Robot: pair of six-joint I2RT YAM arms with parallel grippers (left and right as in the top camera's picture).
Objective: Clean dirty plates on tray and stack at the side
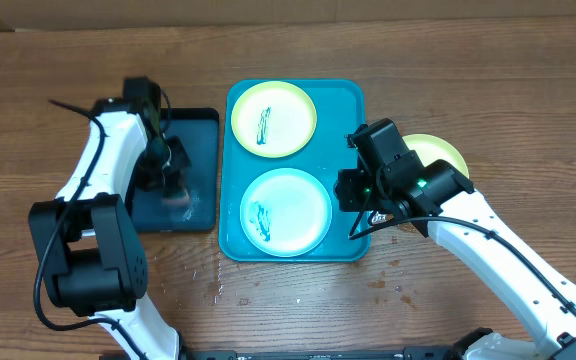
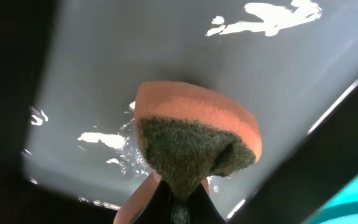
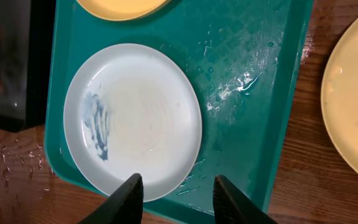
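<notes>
Two smeared plates [image 1: 273, 118] are seen right of the left gripper [image 1: 175, 180] — clamped on a sponge [image 2: 197, 134]. The blue plate [image 1: 286, 211] is found beside the right gripper [image 3: 176, 186] — spread, empty.

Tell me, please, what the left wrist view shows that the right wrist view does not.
Left wrist only: an orange sponge with a dark scouring face, pinched in the shut left claw. Right wrist only: the light blue plate with a teal smear, a yellow-green plate on the wooden table, and the open right claw above the blue plate's near rim. Both: the black tray and the turquoise tray, the latter just a corner in the left wrist view.
</notes>
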